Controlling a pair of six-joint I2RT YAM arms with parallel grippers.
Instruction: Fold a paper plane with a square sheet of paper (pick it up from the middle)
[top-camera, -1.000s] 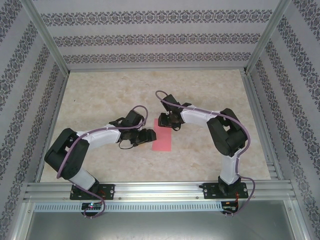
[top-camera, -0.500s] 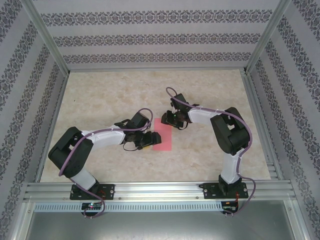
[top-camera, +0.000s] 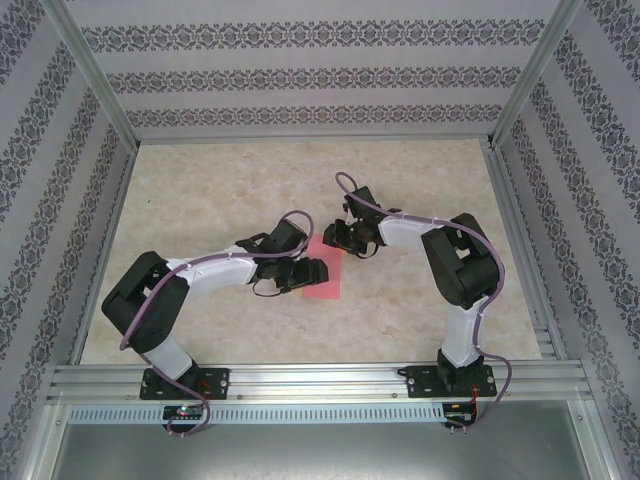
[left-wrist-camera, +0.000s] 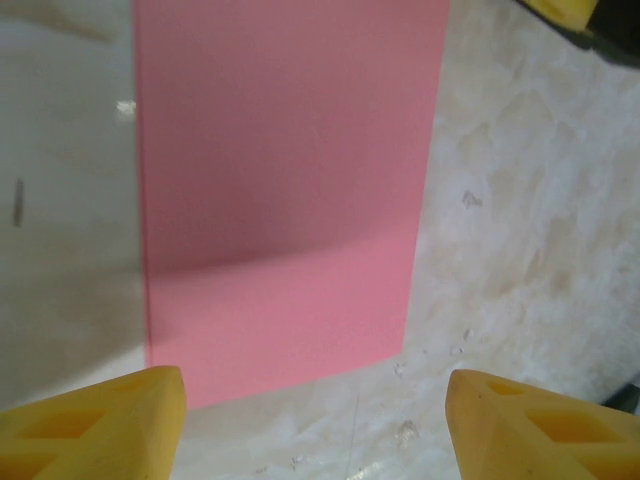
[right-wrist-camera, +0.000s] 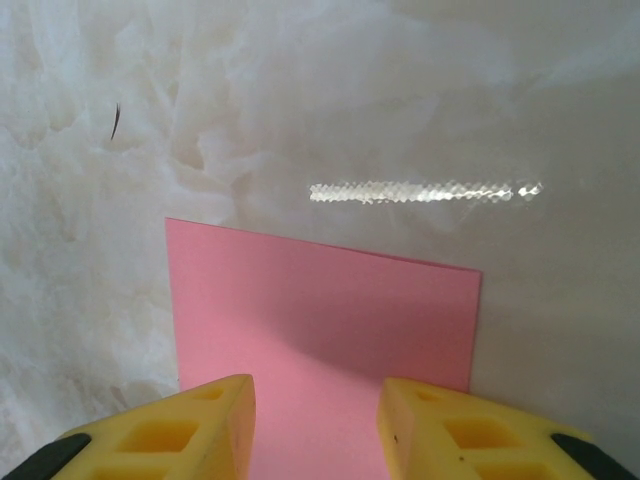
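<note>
The square sheet of paper lies flat on the table as a pink rectangle, long side running away from the arms. My left gripper reaches over its left edge, and my right gripper hovers over its far end. In the left wrist view the sheet lies just ahead of the left gripper, whose yellow fingertips stand wide apart and open, nothing between them. In the right wrist view the sheet lies flat below the right gripper, which is open, its fingers either side of the paper's middle.
The beige marble-patterned table is ringed by an aluminium frame and patterned walls. A yellow tip of the right gripper's finger shows at the top right corner of the left wrist view.
My left gripper has slid right until it overlaps the paper's left edge. The right gripper shifted slightly right early on, then held over the far end. The paper stayed put.
</note>
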